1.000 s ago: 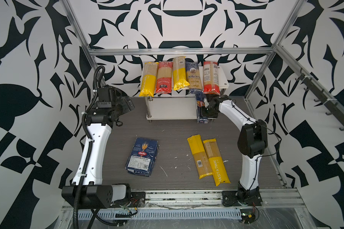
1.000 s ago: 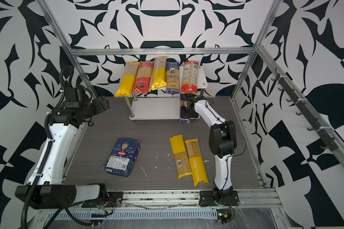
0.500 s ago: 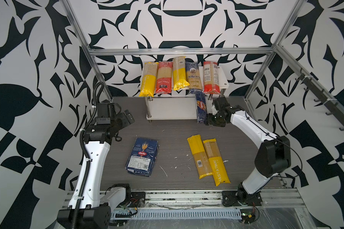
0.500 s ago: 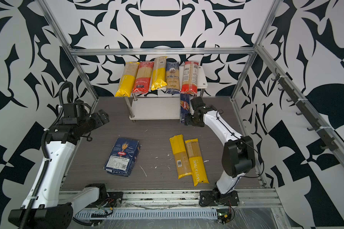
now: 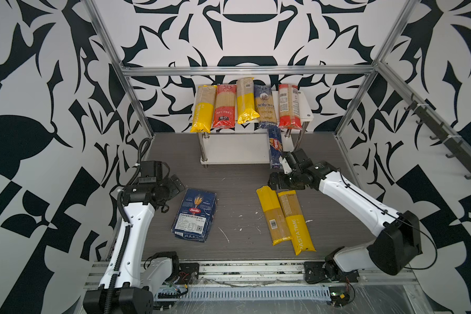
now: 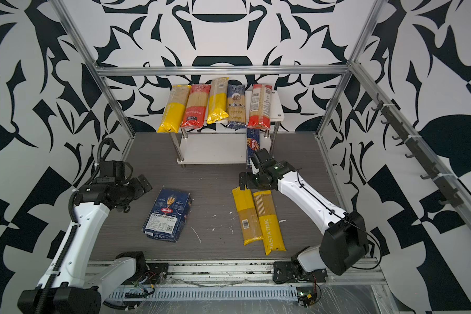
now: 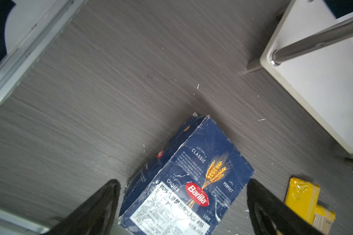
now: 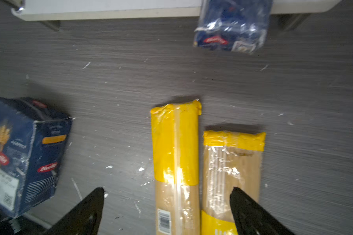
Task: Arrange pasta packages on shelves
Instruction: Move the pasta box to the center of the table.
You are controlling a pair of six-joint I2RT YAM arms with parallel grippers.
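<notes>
Left fingers (image 7: pixel 102 205): spread wide, empty, near Barilla pack (image 7: pixel 190 183). Right fingers (image 8: pixel 86 209): spread wide, empty, over 2 yellow bags (image 8: pixel 175 152).

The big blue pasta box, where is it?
In a top view the big blue pasta box lies flat on the table, on the robot's left side. It is close to the left gripper, and the yellow bags lie off to its right.

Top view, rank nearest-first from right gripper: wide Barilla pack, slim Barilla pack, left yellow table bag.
1. Left yellow table bag: end right below the right gripper.
2. Slim Barilla pack: just behind, overhanging the lower shelf.
3. Wide Barilla pack: far across the table.
</notes>
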